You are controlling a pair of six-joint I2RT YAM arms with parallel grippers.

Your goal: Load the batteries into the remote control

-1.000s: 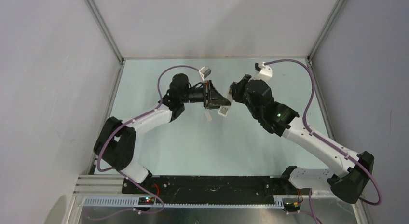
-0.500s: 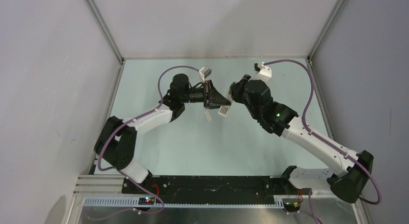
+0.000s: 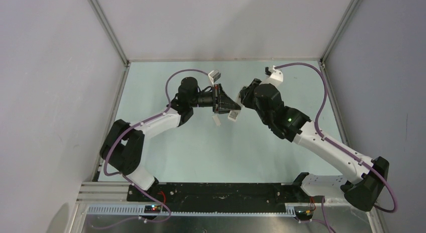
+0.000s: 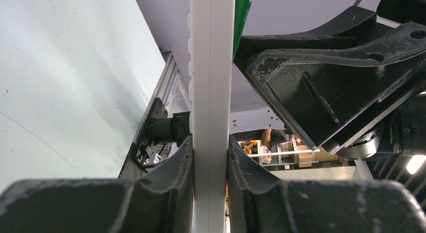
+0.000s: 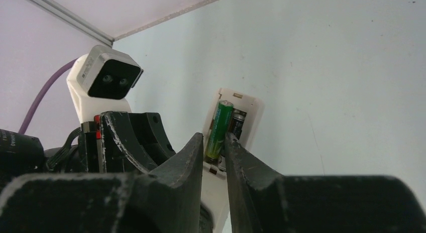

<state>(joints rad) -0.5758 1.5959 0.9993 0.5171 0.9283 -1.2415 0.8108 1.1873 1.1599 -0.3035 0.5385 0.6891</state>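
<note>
R gripper (image 5: pixel 213 140): black fingers stand only narrowly apart, one on either side of the lower end of a green cylindrical battery (image 5: pixel 221 123). I can't tell if they pinch it or just flank it. That battery lies in the recess on the back of the slim white plastic remote control (image 5: pixel 252 112), w/ a darker second battery (image 5: pixel 236 123) just beside it in the same recess.

L gripper (image 4: pixel 210 142): jaws clamped on the remote's front and back, remote running straight out between the fingers.

Both arms meet at the remote, above the pale green tabletop (image 3: pixel 201 147). The L wrist's white camera box (image 5: pixel 104 80) sits near the remote, on its L-gripper side.
</note>
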